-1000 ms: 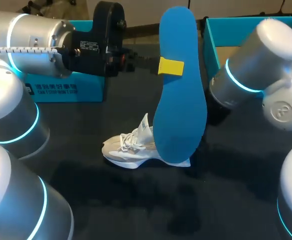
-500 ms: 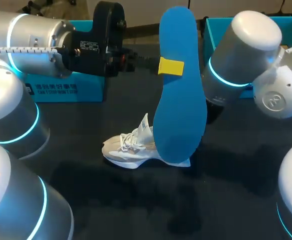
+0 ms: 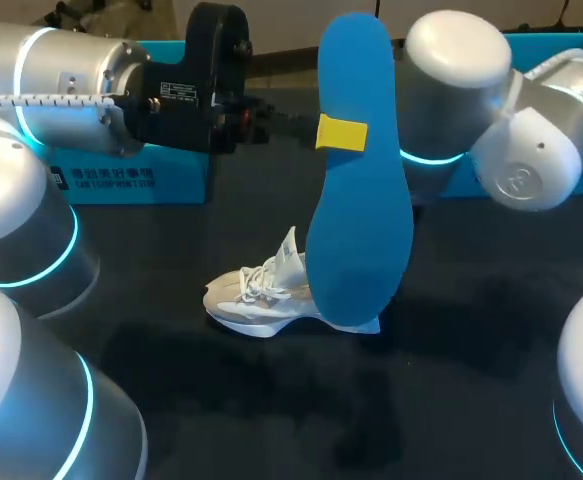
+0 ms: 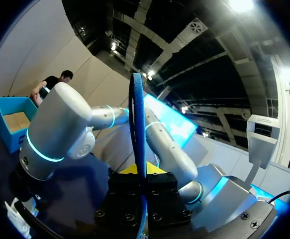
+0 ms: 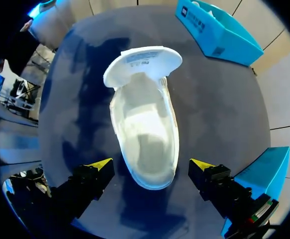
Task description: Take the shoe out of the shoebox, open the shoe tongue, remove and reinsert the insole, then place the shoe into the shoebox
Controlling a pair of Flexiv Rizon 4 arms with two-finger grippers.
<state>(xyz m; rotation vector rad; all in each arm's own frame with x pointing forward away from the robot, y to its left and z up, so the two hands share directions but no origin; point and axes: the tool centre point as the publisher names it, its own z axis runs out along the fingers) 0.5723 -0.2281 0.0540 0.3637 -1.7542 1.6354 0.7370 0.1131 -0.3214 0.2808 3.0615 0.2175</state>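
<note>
a dark matte table (image 3: 471, 400) spreads wide, with a faint bluish sheen in places.

Right arm (image 3: 456, 75) has swung toward the insole (image 3: 356, 200).

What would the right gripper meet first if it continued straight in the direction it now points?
Most likely the white shoe: in the right wrist view it lies directly ahead of the open right gripper, on the table. The distance is unclear.
</note>
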